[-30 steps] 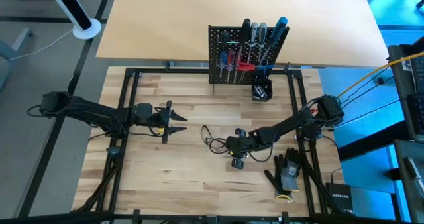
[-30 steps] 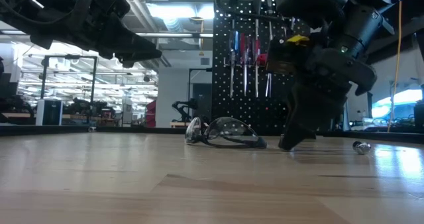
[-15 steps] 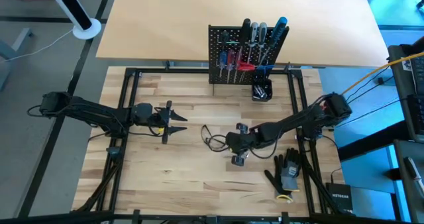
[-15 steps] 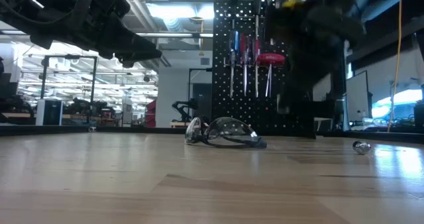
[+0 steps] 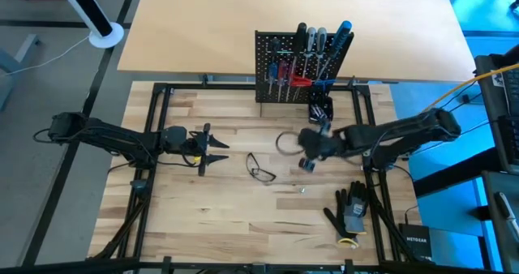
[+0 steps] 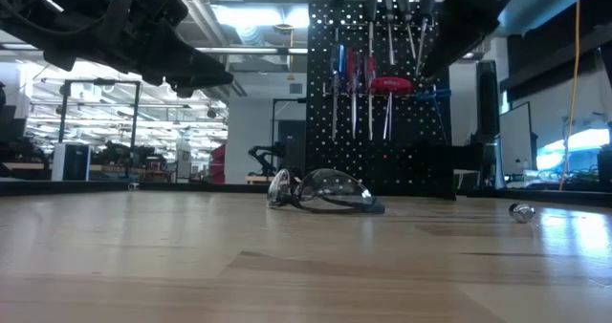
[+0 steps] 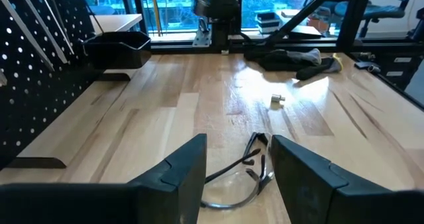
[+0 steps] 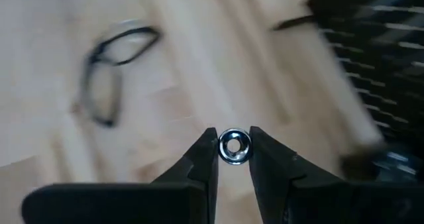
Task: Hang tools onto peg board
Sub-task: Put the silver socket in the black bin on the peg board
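A: Surface? Wooden table (image 5: 235, 209); the peg board (image 5: 276, 51) stands upright at its far edge, tools (image 5: 312, 55) hanging on it.

B: Grippers? Right gripper (image 8: 233, 163) is raised near the board, fingers clamped on a small metal socket (image 8: 233, 146). Left gripper (image 7: 237, 164) waits, fingers apart, facing safety glasses (image 5: 261, 169)
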